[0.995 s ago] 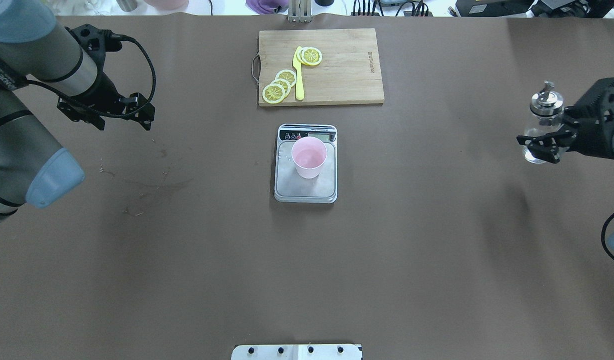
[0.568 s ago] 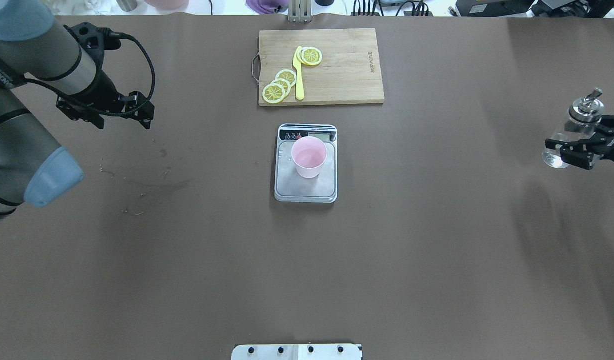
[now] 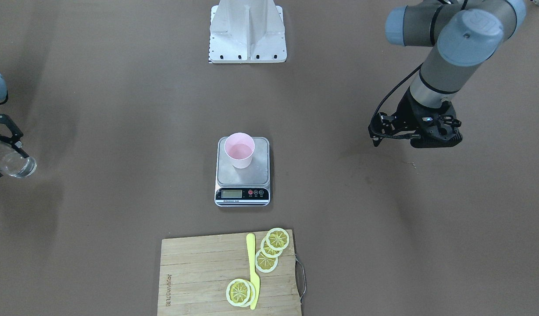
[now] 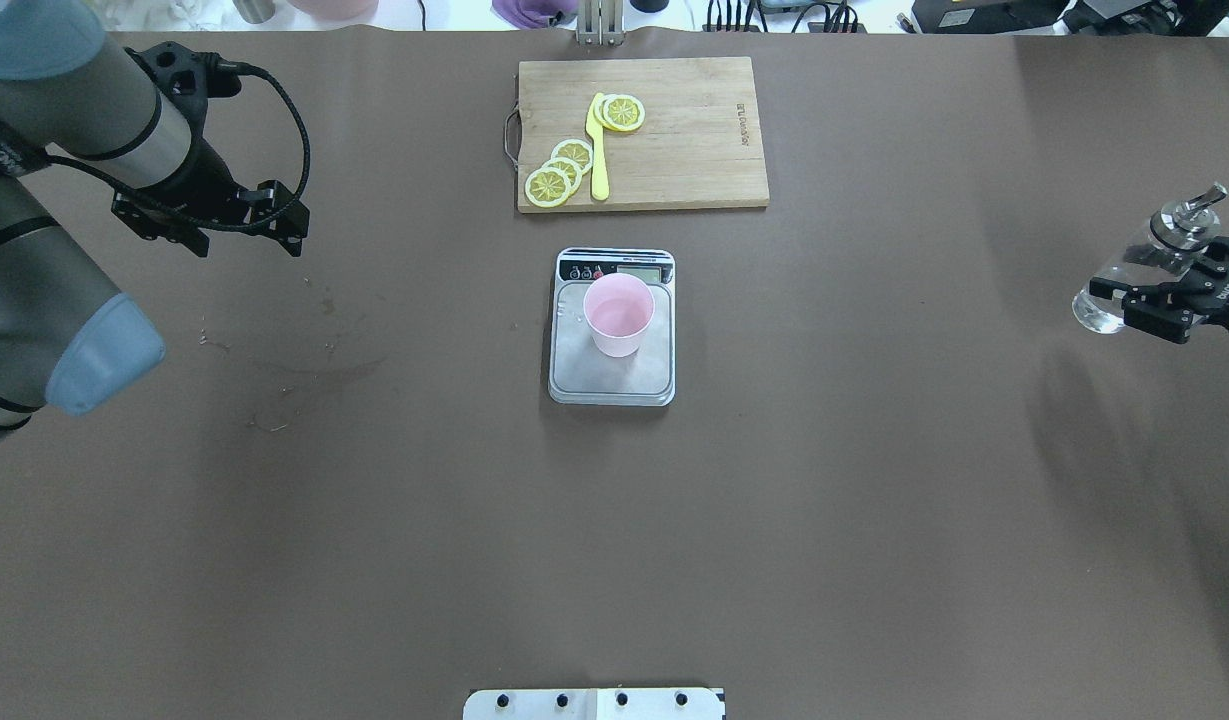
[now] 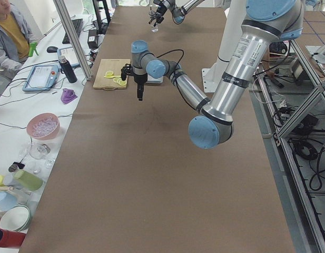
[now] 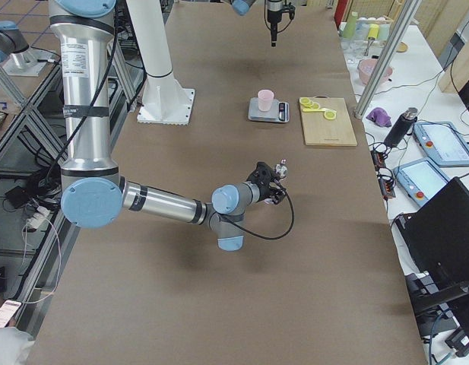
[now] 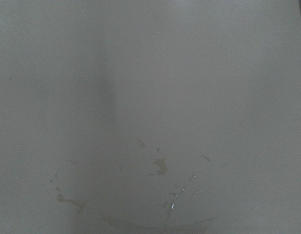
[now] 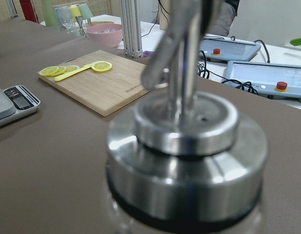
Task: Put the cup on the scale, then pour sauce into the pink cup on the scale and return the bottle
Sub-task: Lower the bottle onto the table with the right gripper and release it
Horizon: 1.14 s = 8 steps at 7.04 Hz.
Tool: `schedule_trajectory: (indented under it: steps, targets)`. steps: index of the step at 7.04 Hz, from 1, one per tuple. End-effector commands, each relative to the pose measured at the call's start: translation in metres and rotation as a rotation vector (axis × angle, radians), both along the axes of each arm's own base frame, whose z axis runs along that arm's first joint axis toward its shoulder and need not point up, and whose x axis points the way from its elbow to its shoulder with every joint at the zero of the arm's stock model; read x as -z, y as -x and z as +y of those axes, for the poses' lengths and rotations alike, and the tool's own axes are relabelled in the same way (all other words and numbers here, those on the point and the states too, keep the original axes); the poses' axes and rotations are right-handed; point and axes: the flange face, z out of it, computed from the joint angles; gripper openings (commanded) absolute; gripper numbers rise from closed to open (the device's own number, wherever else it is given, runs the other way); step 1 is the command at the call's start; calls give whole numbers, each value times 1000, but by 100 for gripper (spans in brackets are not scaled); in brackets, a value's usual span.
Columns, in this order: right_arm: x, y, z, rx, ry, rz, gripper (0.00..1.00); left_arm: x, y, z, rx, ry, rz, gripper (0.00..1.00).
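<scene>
Carrying the bottle [image 4: 1146,252] nearer the table's right edge than a second ago, our right gripper [image 4: 1114,300] clamps its glass: pouring looks done, return underway. Beyond, the cup [image 4: 619,312] stands on the scale [image 4: 614,380]. Farthest, our left gripper [image 4: 214,215] hovers, its fingers parted wide.

Brown-covered table [image 4: 874,500] beside a cluttered white bench [image 5: 15,105].

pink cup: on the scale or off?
On. The cup stands upright on the scale platform in both the overhead and front-facing views.
</scene>
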Motion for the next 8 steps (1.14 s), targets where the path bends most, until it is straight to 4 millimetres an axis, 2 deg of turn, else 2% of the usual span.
schedule_trajectory:
  steps: [1, 3, 4, 5, 7, 8]
  targets:
    - [-4, 6, -2, -7, -22, 3, 17, -1, 0, -1, 0, 1, -1, 97]
    - [-15, 12, 1, 7, 8, 17, 16, -1, -1, 0, -2, 1, -1, 97]
    - [-30, 14, 5, 20, 37, 23, 15, 0, -1, 0, -1, 1, 0, 97]
    - [-36, 14, 7, 27, 45, 32, 7, 0, -1, 0, 1, 3, -1, 97]
    - [-36, 18, 8, 33, 33, 39, 7, -1, -1, 0, 2, 4, -1, 97]
    - [-42, 19, 12, 39, 43, 46, 8, -1, -1, 0, 2, 4, -1, 97]
